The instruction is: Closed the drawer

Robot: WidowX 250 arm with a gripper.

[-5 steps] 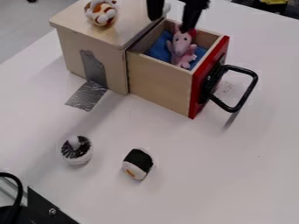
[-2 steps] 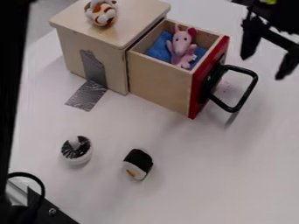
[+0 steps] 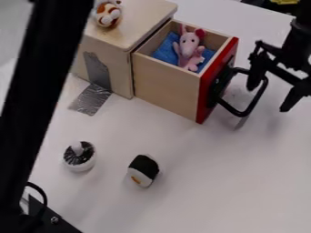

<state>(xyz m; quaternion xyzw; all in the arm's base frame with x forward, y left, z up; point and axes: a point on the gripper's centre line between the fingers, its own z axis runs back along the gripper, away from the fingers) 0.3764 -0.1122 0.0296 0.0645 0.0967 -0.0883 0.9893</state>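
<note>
At the right edge hangs my black gripper [image 3: 268, 98], open, its two fingertips apart with nothing between them. The nearer fingertip overlaps the upper right part of the black handle [image 3: 250, 111] in the view; whether they touch I cannot tell. The wooden drawer [image 3: 165, 86] with its red front [image 3: 209, 93] stands pulled out of the wooden box [image 3: 121, 75]. Inside the drawer a pink plush mouse [image 3: 189, 48] leans on a blue cloth [image 3: 165, 51].
On top of the box sits an orange-and-white plush toy [image 3: 108, 14]. A black-and-white round toy [image 3: 79, 156] and a sushi-shaped toy [image 3: 143, 170] lie on the white table [image 3: 200, 182] in front. A black arm part crosses the left side.
From over the drawer, my gripper has moved right past the red front, then slightly lower near the handle. The black part at the left has swung in. Drawer and toys have stayed put.
</note>
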